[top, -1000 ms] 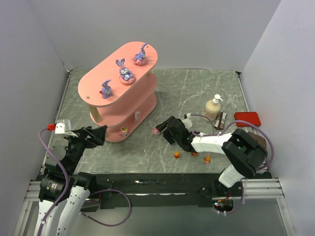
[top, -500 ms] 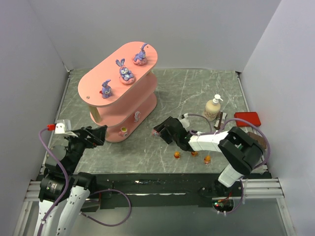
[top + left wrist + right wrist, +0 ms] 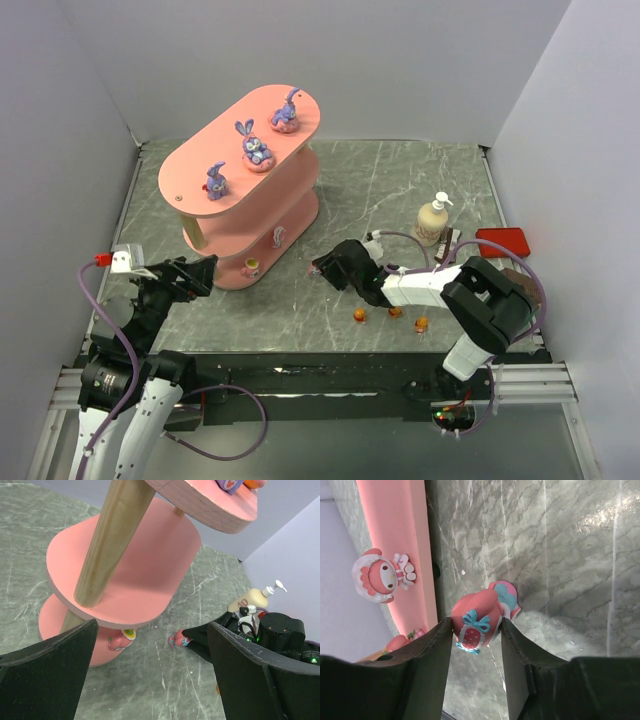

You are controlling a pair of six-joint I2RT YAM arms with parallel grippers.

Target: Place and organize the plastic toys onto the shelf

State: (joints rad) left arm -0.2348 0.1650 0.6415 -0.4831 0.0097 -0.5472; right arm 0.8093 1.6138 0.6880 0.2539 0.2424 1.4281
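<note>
The pink toy (image 3: 475,622), on the table (image 3: 400,190) just in front of the shelf (image 3: 200,160), is now pinched by the right gripper (image 3: 476,626), whose jaws have narrowed onto it, so it looks ready to lift, while the left gripper (image 3: 152,625) gapes wide beside the shelf.

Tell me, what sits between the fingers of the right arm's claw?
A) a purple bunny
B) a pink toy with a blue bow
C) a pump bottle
B: the right wrist view shows a pink toy with a blue bow between the fingers of the right gripper.
</note>
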